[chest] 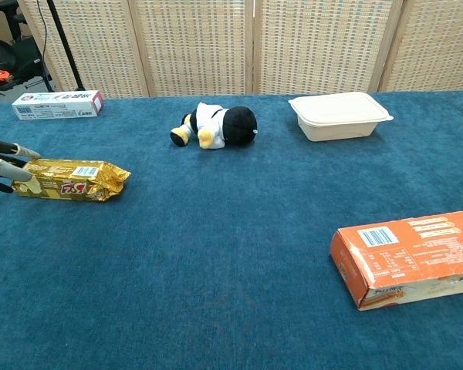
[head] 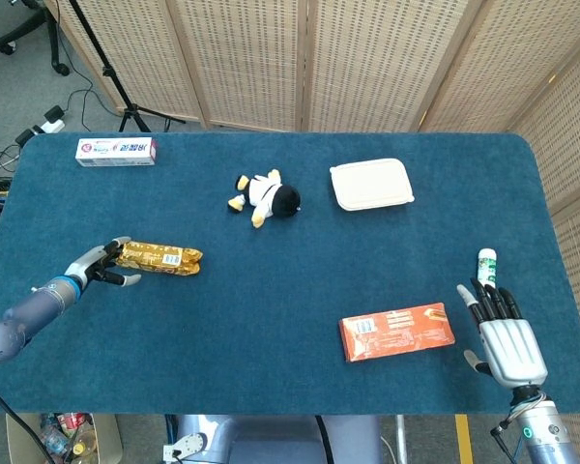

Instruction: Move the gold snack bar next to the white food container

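Observation:
The gold snack bar point(head: 159, 257) lies lengthwise at the table's left side, also seen in the chest view point(chest: 73, 179). My left hand point(head: 101, 266) pushes its left end, with the fingers point(chest: 6, 164) open around the wrapper at the chest view's left edge. The white food container point(head: 371, 184) stands closed at the back centre-right point(chest: 339, 116), far from the bar. My right hand point(head: 507, 343) hovers open over the front right corner, holding nothing.
A penguin plush point(head: 264, 197) lies between the bar and the container. An orange box point(head: 397, 331) sits at the front right, beside my right hand. A toothpaste box point(head: 115, 151) is at the back left. A small white-and-green tube point(head: 486, 263) stands near the right edge.

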You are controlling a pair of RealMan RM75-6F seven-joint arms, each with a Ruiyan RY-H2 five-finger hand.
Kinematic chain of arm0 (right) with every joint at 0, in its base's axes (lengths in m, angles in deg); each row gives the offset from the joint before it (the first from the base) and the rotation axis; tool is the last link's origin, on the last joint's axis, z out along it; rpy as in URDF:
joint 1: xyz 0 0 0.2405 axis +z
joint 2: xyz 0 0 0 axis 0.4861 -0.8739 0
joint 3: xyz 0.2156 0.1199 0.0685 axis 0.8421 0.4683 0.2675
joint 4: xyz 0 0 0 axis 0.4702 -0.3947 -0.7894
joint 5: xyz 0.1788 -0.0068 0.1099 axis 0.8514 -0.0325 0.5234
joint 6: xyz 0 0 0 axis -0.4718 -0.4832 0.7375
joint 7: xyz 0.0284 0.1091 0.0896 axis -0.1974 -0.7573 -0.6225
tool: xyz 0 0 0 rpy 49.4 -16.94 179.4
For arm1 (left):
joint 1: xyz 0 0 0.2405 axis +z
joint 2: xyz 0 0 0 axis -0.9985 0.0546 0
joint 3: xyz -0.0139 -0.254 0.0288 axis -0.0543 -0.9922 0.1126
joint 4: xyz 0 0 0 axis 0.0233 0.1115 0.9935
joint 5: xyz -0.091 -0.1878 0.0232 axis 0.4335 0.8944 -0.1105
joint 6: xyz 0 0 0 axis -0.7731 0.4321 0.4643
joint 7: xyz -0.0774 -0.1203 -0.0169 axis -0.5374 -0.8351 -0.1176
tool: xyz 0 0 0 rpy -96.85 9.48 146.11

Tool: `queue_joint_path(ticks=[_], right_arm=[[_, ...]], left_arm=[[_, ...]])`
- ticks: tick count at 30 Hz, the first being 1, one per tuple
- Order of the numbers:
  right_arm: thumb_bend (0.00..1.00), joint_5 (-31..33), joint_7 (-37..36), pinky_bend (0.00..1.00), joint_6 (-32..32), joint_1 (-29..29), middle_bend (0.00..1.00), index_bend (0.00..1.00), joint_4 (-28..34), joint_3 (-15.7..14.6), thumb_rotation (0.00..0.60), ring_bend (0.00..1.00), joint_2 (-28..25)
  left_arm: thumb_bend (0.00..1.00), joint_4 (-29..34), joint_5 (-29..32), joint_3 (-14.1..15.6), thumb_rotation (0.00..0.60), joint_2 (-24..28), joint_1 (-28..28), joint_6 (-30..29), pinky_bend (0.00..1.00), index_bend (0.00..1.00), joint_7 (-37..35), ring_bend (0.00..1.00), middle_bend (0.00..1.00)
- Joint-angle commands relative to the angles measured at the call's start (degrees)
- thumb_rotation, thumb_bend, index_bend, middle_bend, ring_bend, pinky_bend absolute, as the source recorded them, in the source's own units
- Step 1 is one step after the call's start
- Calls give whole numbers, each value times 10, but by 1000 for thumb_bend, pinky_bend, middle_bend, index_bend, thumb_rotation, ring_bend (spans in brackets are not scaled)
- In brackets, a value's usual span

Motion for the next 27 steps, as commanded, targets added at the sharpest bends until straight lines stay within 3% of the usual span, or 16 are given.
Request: queue_joint_path(ticks=[1,27], right_arm=[[234,0,0,55,0,0,0,16,0,0,600,0,0],[234,-6,-8,55,2,-1,0,16,2,-1,600,0,-3]], left_arm=[[299,3,3,4,600,0,-3,-2,0,0,0,0,0],[299,80,6,16,600,11,-28,-15,0,0,8,0,0]])
